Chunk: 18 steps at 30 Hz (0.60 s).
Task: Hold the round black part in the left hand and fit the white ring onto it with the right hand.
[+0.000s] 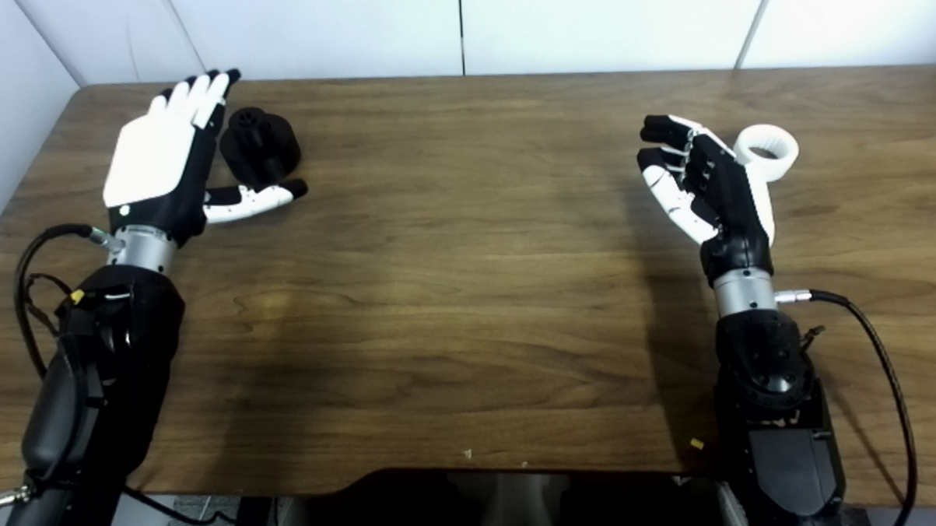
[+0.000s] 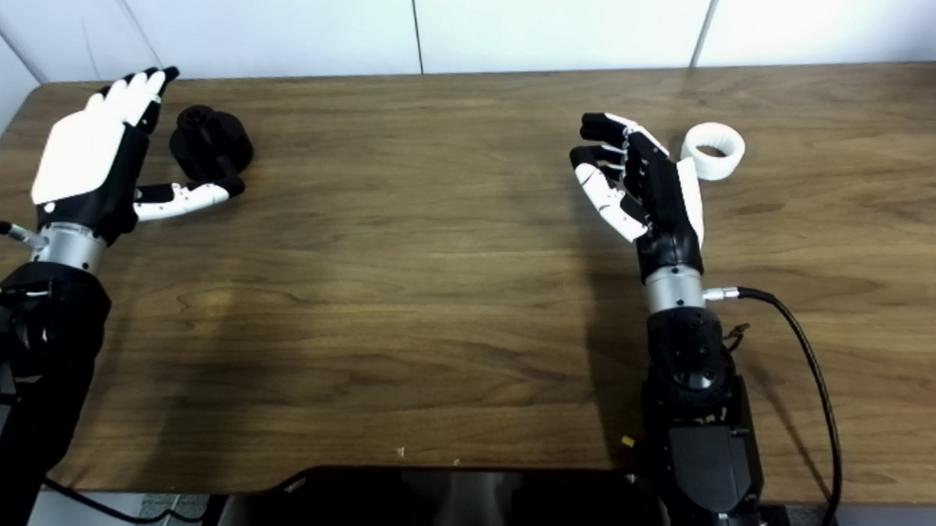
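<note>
Left hand [image 1: 160, 163] is spread wide and holding nothing, fingers straight, thumb out under the black part [image 1: 259, 145], which sits on the table [image 1: 467, 278] at about 10 o'clock, just beside the palm; can't tell if they touch. Right hand [image 1: 708, 186] is empty too, fingers loosely curled but apart, and in the left eye view it covers the near edge of the white ring [image 2: 713, 150] lying flat at roughly 2 o'clock. Both forearms get cut off by the bottom edge.
</note>
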Available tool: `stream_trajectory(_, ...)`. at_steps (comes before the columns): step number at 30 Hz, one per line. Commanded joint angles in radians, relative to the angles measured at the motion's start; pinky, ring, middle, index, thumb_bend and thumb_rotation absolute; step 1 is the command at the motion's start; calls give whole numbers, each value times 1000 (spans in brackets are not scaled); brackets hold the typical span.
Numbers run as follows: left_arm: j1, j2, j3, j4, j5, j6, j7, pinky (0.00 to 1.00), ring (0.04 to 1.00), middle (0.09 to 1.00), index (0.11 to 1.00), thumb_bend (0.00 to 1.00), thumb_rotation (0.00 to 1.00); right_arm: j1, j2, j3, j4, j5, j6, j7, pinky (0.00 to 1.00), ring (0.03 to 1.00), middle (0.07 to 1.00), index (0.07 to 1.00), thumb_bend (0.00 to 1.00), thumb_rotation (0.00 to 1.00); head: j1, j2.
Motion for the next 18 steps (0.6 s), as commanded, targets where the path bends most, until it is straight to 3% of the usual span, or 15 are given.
stream_trajectory(1,-52,34,21,0,25,3,39,1000,1000,1000,984,973,624,-43,0,-2,-29,-1,-24,-2,624,701,745,731,540,469,0,1)
stream_trajectory(18,-90,24,23,144,29,9,113,1000,1000,1000,1000,959,601,-36,-1,-8,-32,6,-25,1,621,697,744,727,546,466,1,5)
